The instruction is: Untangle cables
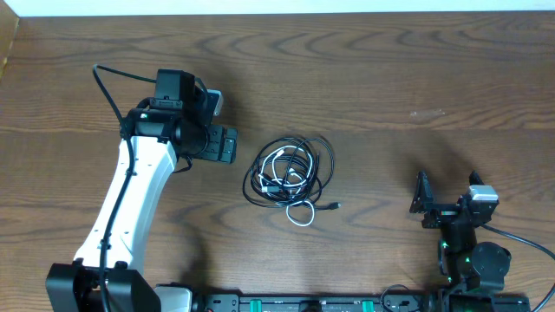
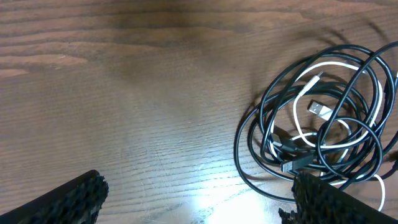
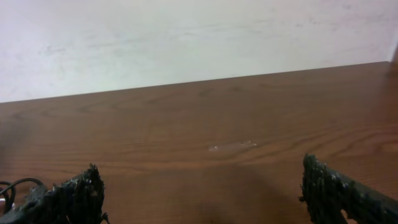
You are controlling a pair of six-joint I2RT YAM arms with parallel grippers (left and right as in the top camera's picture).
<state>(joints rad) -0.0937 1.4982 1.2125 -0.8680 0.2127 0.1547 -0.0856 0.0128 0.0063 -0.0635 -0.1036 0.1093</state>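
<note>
Cables (image 1: 290, 171): one tangled bundle at mid-counter, black loops wound over and through the white cable (image 1: 301, 213); one white loop pokes out on the near side.
Plug (image 2: 320, 110): silver-tipped end lying inside the coil; likely a free end to work from.
Left hand (image 1: 225, 146): just beside the bundle on its left, not touching; fingers spread wide, nothing held; pointed at the coil, probably for a first pinch on an outer black loop.
Right hand (image 1: 422, 206): well apart, low right; spread wide, empty; judged parked to leave approach room.
Counter (image 1: 390, 69): bare wood grain around bundle.
Progress: separation not yet begun.
</note>
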